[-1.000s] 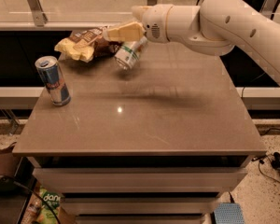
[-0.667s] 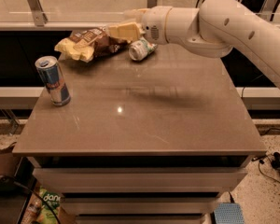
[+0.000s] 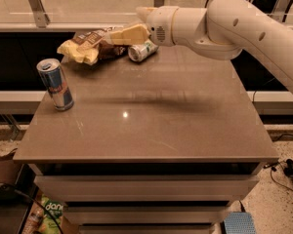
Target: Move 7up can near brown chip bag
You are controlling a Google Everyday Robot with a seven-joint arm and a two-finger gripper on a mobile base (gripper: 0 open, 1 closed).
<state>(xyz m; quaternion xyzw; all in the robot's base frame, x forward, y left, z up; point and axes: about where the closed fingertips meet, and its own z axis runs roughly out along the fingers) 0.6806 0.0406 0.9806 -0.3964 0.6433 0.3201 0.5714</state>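
Only one camera view here, so everything below is placed relative to the brown chip bag (image 3: 88, 48), which sits at the far left of the table (image 3: 151, 126).

The 7up can (image 3: 143, 50) is lying on its side just right of the bag, close enough that it looks to be touching the bag's crinkled end or nearly so, with its silver top facing the camera. As I read it, the "near" part of the task is basically met.

The gripper (image 3: 121, 35) hangs right over the bag's right end, just above and left of the can, with the arm (image 3: 234, 21) reaching in from the right. The gripper is wide open, and it has no hold on the can.

The blue and silver can (image 3: 55, 84) stands upright in front of the bag and a bit left, well apart from all this.

What could go wrong from here:
- A can on its side can roll, so a small bump from the gripper could send it away from the bag or toward the table's far edge.
- The gripper is low over the foil, so it could snag it and drag the bag off.
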